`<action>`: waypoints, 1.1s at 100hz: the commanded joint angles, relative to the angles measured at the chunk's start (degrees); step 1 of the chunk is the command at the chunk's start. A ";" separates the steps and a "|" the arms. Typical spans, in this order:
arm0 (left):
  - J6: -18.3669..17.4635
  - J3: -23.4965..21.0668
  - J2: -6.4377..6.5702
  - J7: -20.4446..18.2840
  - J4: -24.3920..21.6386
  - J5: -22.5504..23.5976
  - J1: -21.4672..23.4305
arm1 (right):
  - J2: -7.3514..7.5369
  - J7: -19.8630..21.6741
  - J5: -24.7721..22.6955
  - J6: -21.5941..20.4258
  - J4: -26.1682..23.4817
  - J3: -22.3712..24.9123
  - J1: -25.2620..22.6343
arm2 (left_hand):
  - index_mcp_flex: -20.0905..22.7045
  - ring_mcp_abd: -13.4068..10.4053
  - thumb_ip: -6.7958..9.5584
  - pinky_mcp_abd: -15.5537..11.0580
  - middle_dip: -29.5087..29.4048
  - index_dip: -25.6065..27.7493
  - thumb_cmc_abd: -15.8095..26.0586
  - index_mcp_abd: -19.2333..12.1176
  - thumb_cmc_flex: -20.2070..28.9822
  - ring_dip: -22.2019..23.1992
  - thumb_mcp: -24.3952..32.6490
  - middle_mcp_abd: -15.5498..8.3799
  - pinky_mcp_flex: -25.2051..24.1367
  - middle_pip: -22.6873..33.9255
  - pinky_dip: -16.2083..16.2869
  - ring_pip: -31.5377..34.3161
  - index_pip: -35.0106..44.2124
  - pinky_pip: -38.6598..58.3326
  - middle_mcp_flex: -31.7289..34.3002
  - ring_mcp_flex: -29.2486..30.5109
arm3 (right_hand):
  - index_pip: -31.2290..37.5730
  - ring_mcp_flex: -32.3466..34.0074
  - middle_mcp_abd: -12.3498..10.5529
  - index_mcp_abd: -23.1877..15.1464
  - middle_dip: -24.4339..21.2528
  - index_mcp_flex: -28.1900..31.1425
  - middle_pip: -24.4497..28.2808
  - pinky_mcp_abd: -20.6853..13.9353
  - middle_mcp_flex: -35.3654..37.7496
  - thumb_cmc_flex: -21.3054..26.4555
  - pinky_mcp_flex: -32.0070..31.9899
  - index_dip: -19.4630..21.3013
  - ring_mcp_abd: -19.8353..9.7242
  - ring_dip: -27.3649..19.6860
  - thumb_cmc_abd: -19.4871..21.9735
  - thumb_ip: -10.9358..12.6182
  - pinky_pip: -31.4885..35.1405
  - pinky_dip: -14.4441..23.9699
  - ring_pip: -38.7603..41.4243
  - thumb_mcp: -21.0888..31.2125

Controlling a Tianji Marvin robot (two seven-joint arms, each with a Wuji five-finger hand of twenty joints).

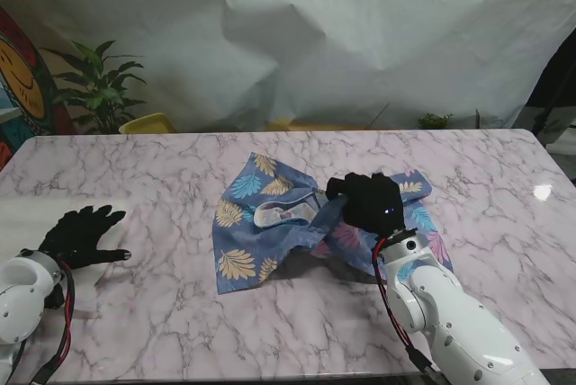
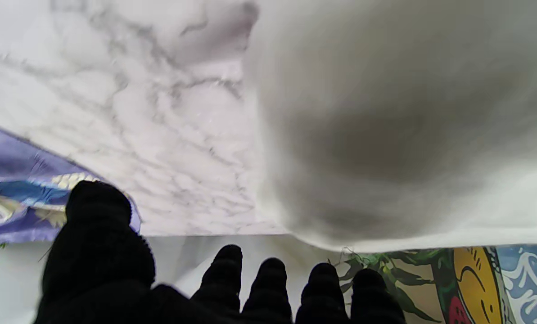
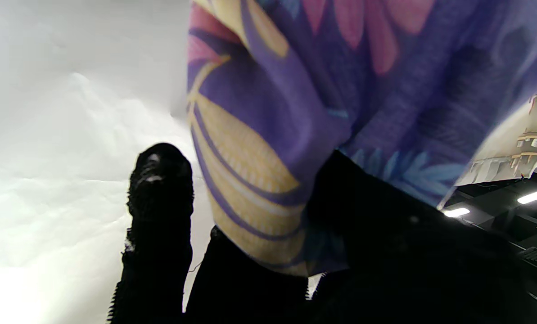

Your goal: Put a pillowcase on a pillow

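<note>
Purple pillowcase (image 3: 295, 112) drapes over right hand (image 3: 259, 270), clearest at wrist

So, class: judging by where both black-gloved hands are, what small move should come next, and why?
Probably close the left hand on the white pillow while the right keeps holding the blue leaf-print fabric pillowcase. The right wrist view shows cloth pinched in its fingers, while the pillowcase lies crumpled on the marble table. The left hand is moving, open, apart from it.

The pillow (image 2: 399, 135) is a white blur filling the right of the left wrist view, its edges cut off. The pillowcase (image 3: 322, 103) hides part of the right robot hand (image 3: 268, 270), its upper part cut by the frame.
</note>
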 commanded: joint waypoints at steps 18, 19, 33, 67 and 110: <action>-0.43 0.14 1.06 -4.89 2.24 5.25 -0.49 | -0.17 0.66 0.86 -0.35 0.80 0.32 -0.31 | -2.60 2.24 0.45 0.44 -5.99 -13.93 -5.28 2.76 2.03 -8.72 1.12 3.26 -0.62 -2.16 -8.12 -3.00 -4.30 -3.73 -3.39 -3.26 | 2.70 1.69 -1.76 -1.08 1.05 -0.36 2.47 -1.49 -0.45 2.42 -0.17 -0.20 -1.58 0.82 -0.71 -0.68 0.74 -0.15 3.74 2.38; -0.44 0.15 1.10 -5.06 2.29 5.46 -0.52 | -0.18 0.66 0.91 -0.37 0.84 0.33 -0.32 | -2.56 2.42 0.54 0.52 -5.99 -14.33 -5.40 2.82 2.19 -8.98 1.16 3.37 -0.62 -2.16 -8.44 -3.07 -4.39 -3.83 -3.40 -3.25 | 2.70 1.69 -1.76 -1.08 1.06 -0.36 2.47 -1.48 -0.46 2.45 -0.21 -0.19 -1.56 0.81 -0.69 -0.67 0.72 -0.15 3.72 2.38; 0.45 0.70 1.42 -7.84 3.07 6.87 -1.15 | -0.28 0.63 1.45 -0.46 1.25 0.36 -0.38 | -2.59 6.41 1.15 3.60 -6.01 -15.11 -6.65 3.88 4.56 -9.41 1.85 6.09 -1.25 -2.19 -10.29 -3.06 -4.62 -4.58 -3.59 -3.73 | 2.68 1.71 -1.85 -1.15 1.10 -0.31 2.45 -1.41 -0.45 2.47 -0.27 -0.14 -1.50 0.75 -0.68 -0.67 0.67 -0.15 3.53 2.26; 4.87 3.63 1.86 -10.93 7.78 7.22 -4.28 | -0.40 1.14 2.26 -0.76 1.47 0.47 -0.55 | -2.57 13.46 1.31 12.60 -6.08 -15.20 -7.37 4.94 6.57 -8.67 2.55 12.16 -2.54 -2.21 -7.69 -2.67 -4.61 -1.60 -3.99 -4.40 | 2.58 1.58 -2.22 -1.54 1.21 -0.18 2.20 -0.86 -0.79 2.56 -1.12 0.34 -0.97 0.23 -0.36 -0.64 0.21 -0.18 2.14 1.88; 6.26 12.23 1.49 -1.17 22.64 -5.19 -12.32 | -0.25 1.20 1.81 -0.83 1.44 0.78 -0.60 | -2.13 -1.37 -3.61 -11.14 23.61 0.24 -18.84 -1.90 34.33 21.83 33.72 1.83 17.60 16.04 4.13 31.28 0.99 55.49 3.00 15.57 | 2.29 1.66 -2.58 -1.86 1.16 -0.08 1.98 -0.53 -0.84 2.58 -1.76 0.83 -0.62 -0.20 -0.37 -0.61 -0.05 -0.07 0.83 1.69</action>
